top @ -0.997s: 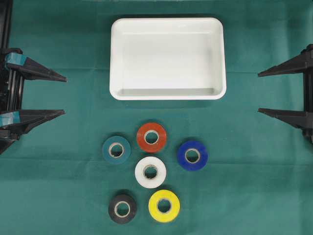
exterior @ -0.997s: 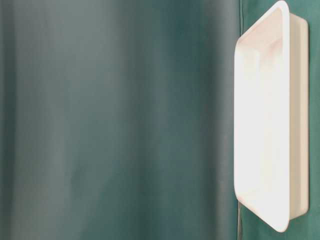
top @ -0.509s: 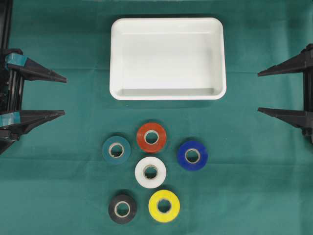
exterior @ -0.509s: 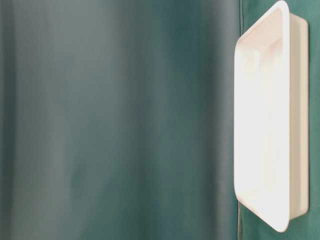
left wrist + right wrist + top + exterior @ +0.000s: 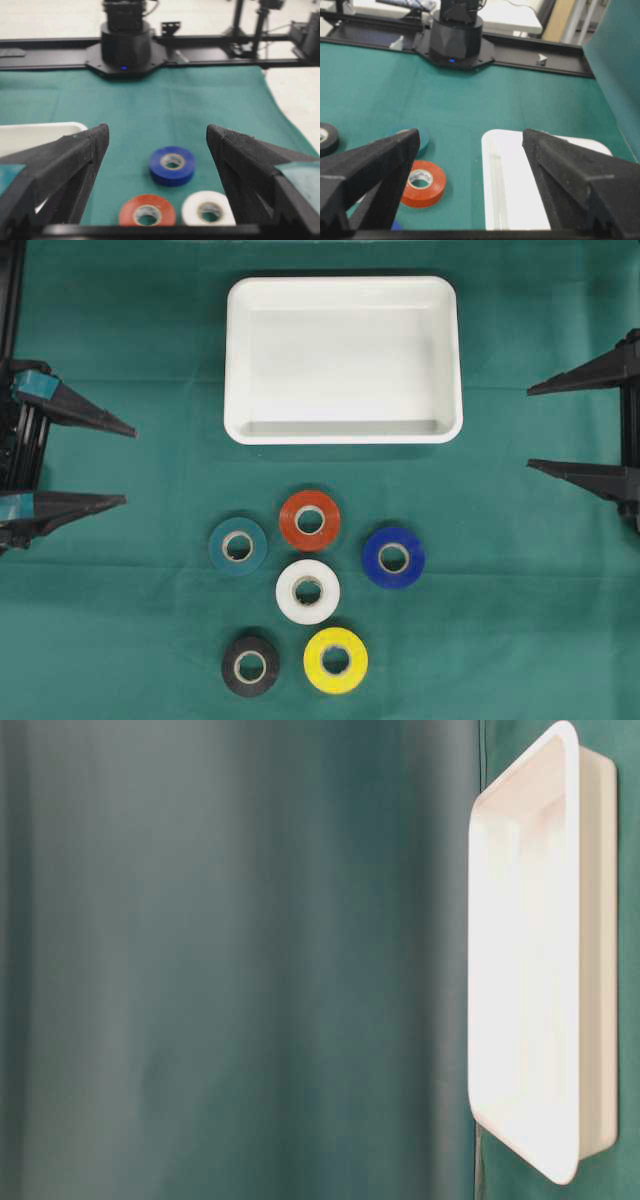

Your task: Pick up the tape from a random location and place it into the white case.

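Six rolls of tape lie flat in a loose cluster on the green cloth of the bench [image 5: 120, 640], on the near side of the white case [image 5: 343, 435] in your overhead view. The red roll [image 5: 310, 520] sits nearest the case, with the teal roll [image 5: 238, 546] to its left and the blue roll [image 5: 393, 557] to its right. The white roll [image 5: 308, 591] lies in the middle of the group, just below the red one. The black roll [image 5: 250, 667] and the yellow roll [image 5: 335, 660] close out the bottom row. None of them touches a claw, and none is in the case.

The case itself rests toward the top centre of the cloth, its long side running left to right. Nothing shows inside it.

Your left claw [image 5: 122, 466] hangs at the left edge of the overhead view with its fingers spread wide and nothing between them. It stands well apart from the rolls, the teal one being the closest. Through its wrist camera you see the blue roll framed between the two fingers, with the red and white rolls nearer the lens.

Your right claw [image 5: 530, 430] waits at the right edge, likewise spread wide and holding nothing. It is well apart from the blue roll and level with the lower edge of the case. Its wrist camera shows the case and the red roll between the fingers.
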Controlling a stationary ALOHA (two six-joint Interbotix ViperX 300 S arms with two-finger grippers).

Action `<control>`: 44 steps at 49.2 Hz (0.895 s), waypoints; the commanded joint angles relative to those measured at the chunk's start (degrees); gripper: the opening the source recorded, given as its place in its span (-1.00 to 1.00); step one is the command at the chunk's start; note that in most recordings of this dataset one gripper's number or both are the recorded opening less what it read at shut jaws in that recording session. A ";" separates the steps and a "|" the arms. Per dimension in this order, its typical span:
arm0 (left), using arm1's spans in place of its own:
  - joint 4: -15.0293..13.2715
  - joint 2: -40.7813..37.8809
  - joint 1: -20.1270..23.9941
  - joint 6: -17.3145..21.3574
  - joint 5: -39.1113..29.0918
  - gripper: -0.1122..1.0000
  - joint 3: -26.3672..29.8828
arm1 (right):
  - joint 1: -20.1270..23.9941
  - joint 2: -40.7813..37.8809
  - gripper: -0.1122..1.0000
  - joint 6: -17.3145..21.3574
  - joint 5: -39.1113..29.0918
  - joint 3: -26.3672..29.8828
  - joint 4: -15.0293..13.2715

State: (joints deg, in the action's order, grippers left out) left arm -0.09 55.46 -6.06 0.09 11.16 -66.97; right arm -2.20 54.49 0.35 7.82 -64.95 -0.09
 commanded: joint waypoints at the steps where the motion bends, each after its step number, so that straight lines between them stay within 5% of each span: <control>1: -0.09 -0.26 -1.23 -0.09 -0.18 0.98 1.58 | -0.09 -0.26 0.87 0.09 0.26 1.49 0.00; 26: -0.09 -3.43 -1.32 -0.18 0.26 0.98 3.34 | -0.09 -0.44 0.87 0.09 0.18 1.67 -0.09; 44: 0.00 -18.11 -1.23 0.18 0.79 0.98 14.24 | -0.09 -0.44 0.87 0.09 0.26 1.93 -0.09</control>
State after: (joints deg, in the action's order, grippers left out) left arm -0.09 40.17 -7.29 0.18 11.43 -56.51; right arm -2.11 54.49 0.35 7.73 -64.51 -0.18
